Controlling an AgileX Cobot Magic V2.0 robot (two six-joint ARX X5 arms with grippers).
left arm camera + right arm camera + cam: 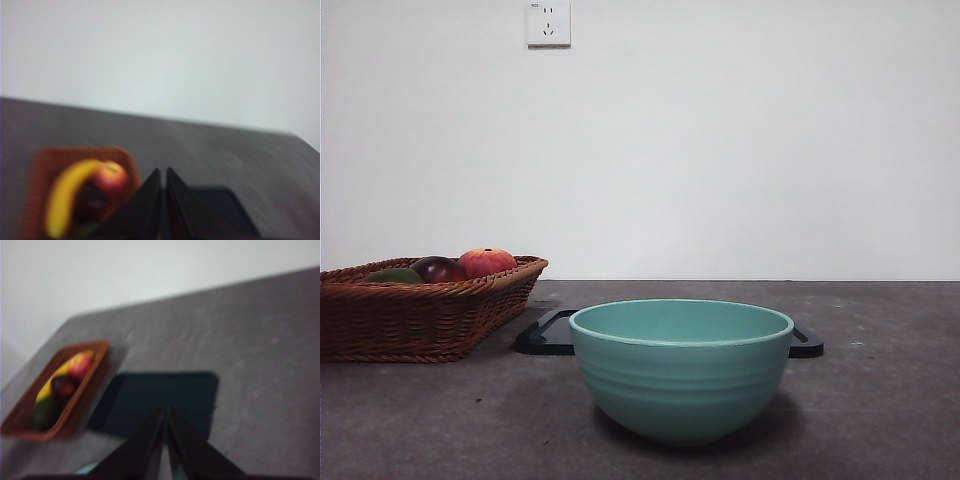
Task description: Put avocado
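Note:
The avocado (395, 274) (45, 411), dull olive-green, lies at one end of the brown wicker basket (420, 320) (75, 415) at the table's left. In the left wrist view it is nearly hidden behind the jaws. Both arms hang high above the table and stay out of the front view. My left gripper (163, 172) is shut and holds nothing, above and beside the basket (45, 160). My right gripper (165, 411) is also shut and bare, short of the black tray (150, 395), well away from the basket.
The basket also holds a dark maroon fruit (438, 268), a red-orange fruit (487, 262) and a yellow banana (65, 195). A teal bowl (680, 365) stands front centre, with the flat black tray (548, 338) behind it. Dark grey tabletop spreads to the right.

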